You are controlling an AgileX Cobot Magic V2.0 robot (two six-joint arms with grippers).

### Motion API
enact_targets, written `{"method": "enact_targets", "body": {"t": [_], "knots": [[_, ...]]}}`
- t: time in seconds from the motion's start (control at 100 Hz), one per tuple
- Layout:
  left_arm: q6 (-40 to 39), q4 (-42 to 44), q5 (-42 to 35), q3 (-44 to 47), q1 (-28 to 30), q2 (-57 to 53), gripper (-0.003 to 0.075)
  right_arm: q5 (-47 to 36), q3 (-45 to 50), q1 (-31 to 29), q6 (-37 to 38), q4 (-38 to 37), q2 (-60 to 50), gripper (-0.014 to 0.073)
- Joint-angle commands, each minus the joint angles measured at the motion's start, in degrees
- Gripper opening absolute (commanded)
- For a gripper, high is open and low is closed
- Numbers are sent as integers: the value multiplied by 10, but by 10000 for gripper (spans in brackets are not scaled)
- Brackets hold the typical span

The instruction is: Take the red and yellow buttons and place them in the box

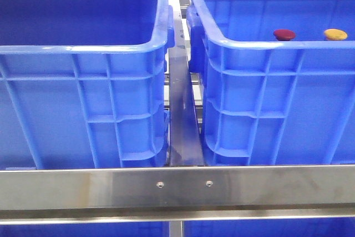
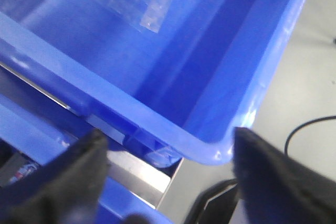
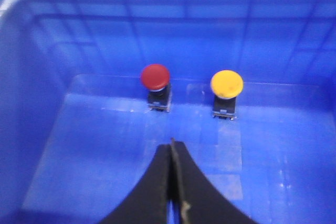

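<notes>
Right wrist view, red button (image 3: 155,76), yellow button (image 3: 227,84), beyond closed fingers (image 3: 181,182)

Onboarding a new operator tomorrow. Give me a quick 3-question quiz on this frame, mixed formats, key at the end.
1. True or false: the red button and the yellow button sit in the crate on the robot's left side.
2. Multiple choice: the right gripper has its fingers A) spread wide, B) closed together with nothing between them, C) clamped on a button.
3. Fill in: in the left wrist view, the left gripper is open above a crate's ____.

Key
1. False; both are in the right-hand crate.
2. B
3. corner
</notes>
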Motion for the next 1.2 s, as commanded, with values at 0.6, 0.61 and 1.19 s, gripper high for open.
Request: {"method": "enact_targets", "body": {"t": [0.6,0.61,1.19], "knots": [[-1,-19,-128,59,-5,-90,-20,-5,204,-4,-6,11,-426,-68],[-1,-19,-131,63,-5,-96,-20,-4,204,-4,-6,11,-426,-68],[-1,-18,-284,326,-5,-362,-20,22,204,-4,-6,11,-429,-68]]}}
